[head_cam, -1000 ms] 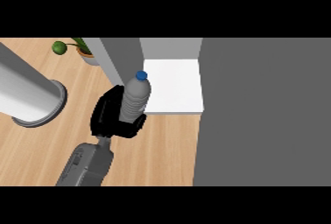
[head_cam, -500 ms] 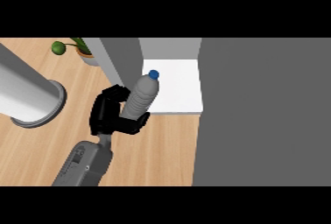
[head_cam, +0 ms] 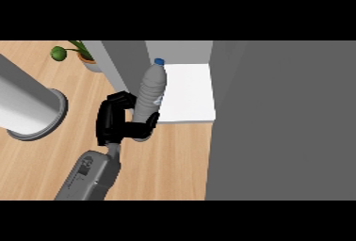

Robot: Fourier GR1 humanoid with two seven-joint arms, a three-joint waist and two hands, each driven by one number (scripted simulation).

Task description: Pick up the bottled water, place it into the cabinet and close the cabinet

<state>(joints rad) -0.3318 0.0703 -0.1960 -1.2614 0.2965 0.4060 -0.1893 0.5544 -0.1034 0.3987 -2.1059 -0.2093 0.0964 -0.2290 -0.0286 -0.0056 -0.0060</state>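
1. Over the last second the left hand [head_cam: 115, 120] had carried the bottled water [head_cam: 149, 94] further up the view, towards the open cabinet [head_cam: 188, 94].
2. The bottle's blue cap [head_cam: 158, 61] now lay at the left edge of the cabinet's white floor, close beside the grey upright panel [head_cam: 125, 61].
3. The fingers [head_cam: 144, 128] were curled round the bottle's lower part, and the grasp looked unchanged across the three pictures.
4. The bottle stood tilted, cap leading. Its upper part overlapped the white floor, while its base and the hand were over the wooden bench [head_cam: 167, 160].
5. I judged the pick-up done and the placing partly done: the bottle had yet to go fully in and be released, and the cabinet had yet to be closed.
6. The tight gap to the panel looked like the main risk of a knock.
7. The right hand did not show.
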